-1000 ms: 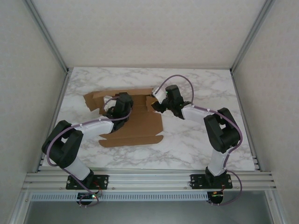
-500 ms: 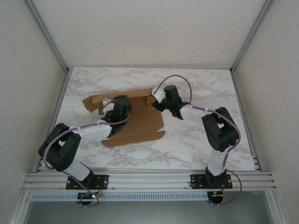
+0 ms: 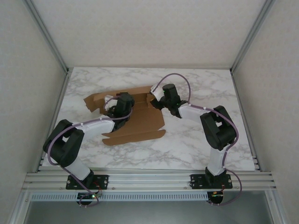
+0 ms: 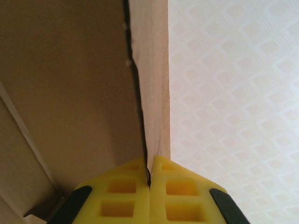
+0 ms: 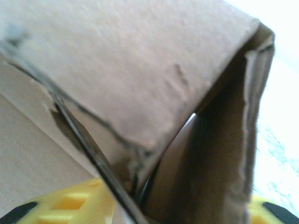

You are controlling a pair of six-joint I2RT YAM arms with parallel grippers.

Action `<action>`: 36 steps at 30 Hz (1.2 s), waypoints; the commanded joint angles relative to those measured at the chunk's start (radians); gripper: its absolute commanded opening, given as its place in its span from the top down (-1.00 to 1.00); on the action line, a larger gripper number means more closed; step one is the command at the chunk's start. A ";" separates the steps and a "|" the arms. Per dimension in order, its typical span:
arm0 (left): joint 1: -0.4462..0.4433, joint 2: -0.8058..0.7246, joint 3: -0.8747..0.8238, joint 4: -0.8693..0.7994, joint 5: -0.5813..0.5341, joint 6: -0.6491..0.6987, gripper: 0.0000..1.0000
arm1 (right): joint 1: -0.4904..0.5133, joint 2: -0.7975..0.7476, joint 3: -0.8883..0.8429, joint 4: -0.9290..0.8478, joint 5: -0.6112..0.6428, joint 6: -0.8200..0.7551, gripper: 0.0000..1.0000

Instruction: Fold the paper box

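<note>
One paper box (image 3: pixel 140 126); left gripper (image 4: pixel 149 163) pinches its wall (image 4: pixel 152 70); right gripper (image 3: pixel 153 101) half-open astride a flap (image 5: pixel 140 84), grip unclear.

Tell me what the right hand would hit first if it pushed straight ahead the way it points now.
The paper box: its raised, folded flap stands right before the right hand, partly between the fingers, so contact would probably come almost at once.

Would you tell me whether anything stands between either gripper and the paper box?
Nothing visible does: the left gripper is shut on an edge of the paper box, and the right gripper has a flap between its fingers.
</note>
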 commanded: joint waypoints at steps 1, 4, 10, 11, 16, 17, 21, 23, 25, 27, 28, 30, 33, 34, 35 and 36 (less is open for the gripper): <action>-0.010 0.054 0.016 -0.125 0.079 0.026 1.00 | 0.012 0.019 0.059 0.047 -0.015 0.051 0.11; -0.012 0.063 0.021 -0.124 0.095 0.023 1.00 | 0.017 0.021 0.064 0.056 -0.035 0.074 0.10; -0.011 0.057 0.010 -0.129 0.095 0.016 1.00 | 0.019 0.029 0.074 0.057 -0.033 0.112 0.20; -0.012 0.055 0.010 -0.127 0.097 0.016 1.00 | 0.019 0.039 0.084 0.045 -0.023 0.120 0.22; -0.012 0.051 0.005 -0.130 0.103 0.005 1.00 | 0.033 0.106 0.141 -0.002 0.139 0.151 0.36; -0.013 0.049 0.005 -0.133 0.102 0.002 1.00 | 0.036 0.116 0.147 -0.002 0.166 0.151 0.36; -0.013 0.046 0.006 -0.138 0.104 -0.009 1.00 | 0.041 0.148 0.170 -0.013 0.227 0.161 0.35; -0.013 0.046 0.010 -0.140 0.108 -0.012 1.00 | 0.042 0.163 0.184 -0.020 0.246 0.165 0.35; -0.013 0.045 0.014 -0.151 0.108 -0.019 1.00 | 0.041 0.177 0.200 -0.030 0.264 0.179 0.37; -0.013 0.045 0.019 -0.160 0.105 -0.028 1.00 | 0.045 0.188 0.212 -0.040 0.281 0.192 0.41; -0.013 0.044 0.020 -0.163 0.104 -0.032 1.00 | 0.049 0.193 0.217 -0.046 0.296 0.195 0.44; -0.013 0.047 0.023 -0.171 0.106 -0.039 1.00 | 0.061 0.202 0.223 -0.051 0.324 0.188 0.48; -0.015 0.048 0.025 -0.179 0.106 -0.053 1.00 | 0.076 0.217 0.238 -0.064 0.397 0.185 0.59; -0.016 0.049 0.027 -0.184 0.106 -0.059 1.00 | 0.079 0.225 0.250 -0.076 0.420 0.196 0.67; -0.016 0.049 0.030 -0.189 0.107 -0.063 1.00 | 0.082 0.232 0.262 -0.093 0.445 0.210 0.76; -0.017 0.049 0.033 -0.191 0.106 -0.065 1.00 | 0.085 0.240 0.274 -0.104 0.467 0.220 0.80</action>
